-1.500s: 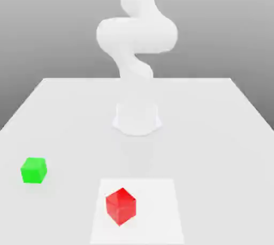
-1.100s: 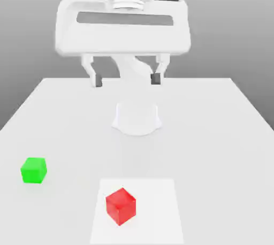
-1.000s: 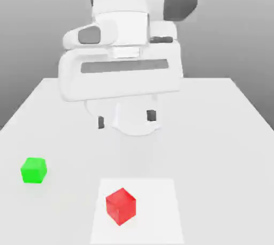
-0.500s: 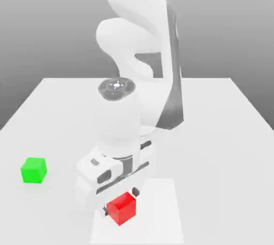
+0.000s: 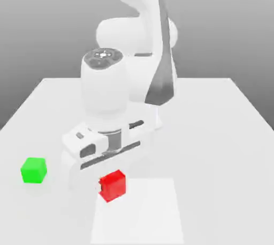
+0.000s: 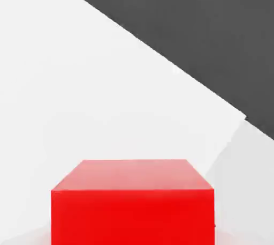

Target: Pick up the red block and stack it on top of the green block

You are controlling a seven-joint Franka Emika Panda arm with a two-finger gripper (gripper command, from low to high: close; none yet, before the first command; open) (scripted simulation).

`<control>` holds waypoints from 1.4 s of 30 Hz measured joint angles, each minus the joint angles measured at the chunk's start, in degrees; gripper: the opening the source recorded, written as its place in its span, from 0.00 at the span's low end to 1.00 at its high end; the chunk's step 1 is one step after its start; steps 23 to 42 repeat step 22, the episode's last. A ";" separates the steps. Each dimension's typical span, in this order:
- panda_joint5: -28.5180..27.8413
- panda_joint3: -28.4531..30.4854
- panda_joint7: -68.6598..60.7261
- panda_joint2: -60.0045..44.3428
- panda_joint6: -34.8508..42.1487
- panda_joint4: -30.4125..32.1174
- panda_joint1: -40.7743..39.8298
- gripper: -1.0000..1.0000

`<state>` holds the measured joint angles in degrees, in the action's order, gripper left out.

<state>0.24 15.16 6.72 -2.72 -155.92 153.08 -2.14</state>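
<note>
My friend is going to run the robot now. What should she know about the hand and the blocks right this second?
Hand: shut on the red block, which sits between its fingers, off the pale square toward the exterior view's left.
Green block: alone on the table, at the exterior view's left, apart from the red one.
Done: the red block is grabbed.
Left: carry it over the green block, set it squarely on top, let go.
</note>
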 joint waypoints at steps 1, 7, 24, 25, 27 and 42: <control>-0.61 1.03 2.33 0.75 0.40 0.27 -1.96 0.00; -3.32 6.59 15.87 4.88 2.66 1.89 -13.71 0.00; 10.47 5.42 13.68 -5.91 -7.22 2.26 -20.96 1.00; 10.47 5.42 13.68 -5.91 -7.22 2.26 -20.96 1.00; 10.47 5.42 13.68 -5.91 -7.22 2.26 -20.96 1.00; 10.47 5.42 13.68 -5.91 -7.22 2.26 -20.96 1.00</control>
